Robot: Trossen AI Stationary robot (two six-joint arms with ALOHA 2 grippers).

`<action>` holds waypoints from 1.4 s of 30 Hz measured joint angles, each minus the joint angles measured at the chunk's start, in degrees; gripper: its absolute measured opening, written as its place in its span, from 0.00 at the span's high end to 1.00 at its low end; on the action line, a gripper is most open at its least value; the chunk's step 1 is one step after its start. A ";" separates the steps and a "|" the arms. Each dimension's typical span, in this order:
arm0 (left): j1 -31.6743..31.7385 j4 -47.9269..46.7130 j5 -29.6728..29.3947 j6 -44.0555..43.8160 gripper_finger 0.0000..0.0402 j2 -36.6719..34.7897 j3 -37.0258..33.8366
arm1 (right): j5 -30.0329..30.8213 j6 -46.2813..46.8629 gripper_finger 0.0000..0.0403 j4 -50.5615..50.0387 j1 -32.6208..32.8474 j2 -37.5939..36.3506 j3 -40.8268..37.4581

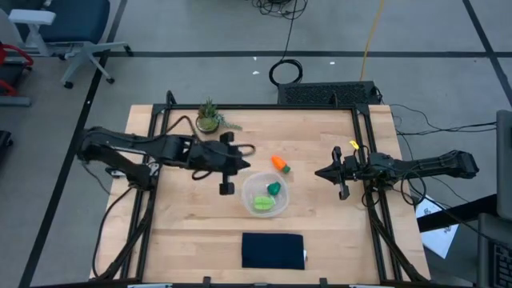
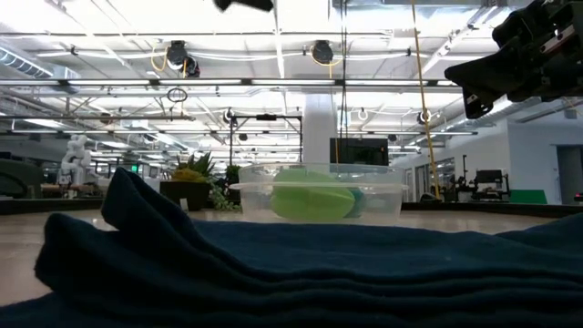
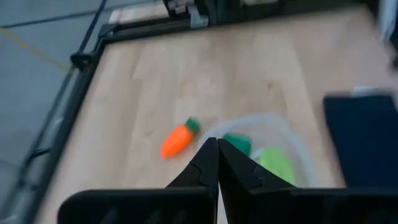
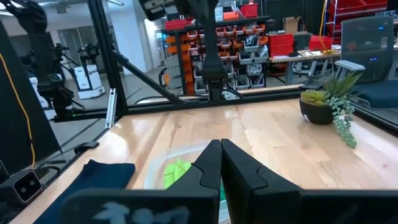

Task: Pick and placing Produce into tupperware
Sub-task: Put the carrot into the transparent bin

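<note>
The clear tupperware (image 1: pixel 266 194) sits at the table's middle and holds the dark green lump (image 1: pixel 274 189) and the light-green leafy piece (image 1: pixel 262 202). The orange carrot (image 1: pixel 280 164) lies on the wood just beyond the tupperware's far rim. My left gripper (image 1: pixel 244 164) hovers shut to the left of the carrot. In its wrist view the shut fingers (image 3: pixel 216 155) point toward the carrot (image 3: pixel 177 138) and the tupperware (image 3: pixel 273 134). My right gripper (image 1: pixel 318 173) waits shut to the right of the carrot, raised above the table (image 2: pixel 519 55).
A dark navy pad (image 1: pixel 273 250) lies near the table's near edge and fills the foreground of the low view (image 2: pixel 291 273). A potted spiky plant (image 1: pixel 210 118) stands at the far edge, left of centre. Black frame rails (image 1: pixel 364 160) run along the table's sides.
</note>
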 joint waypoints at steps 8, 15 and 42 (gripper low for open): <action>3.37 30.94 7.22 -1.46 1.00 -12.02 -29.86 | 0.03 0.89 1.00 0.49 0.01 -0.09 -0.01; 3.84 40.04 2.55 -0.40 1.00 -25.32 -44.82 | 1.46 1.52 1.00 -0.11 0.01 -0.88 0.00; 15.37 66.90 13.59 10.90 1.00 -33.78 -69.78 | 10.58 -8.01 1.00 7.10 0.33 -0.66 -0.02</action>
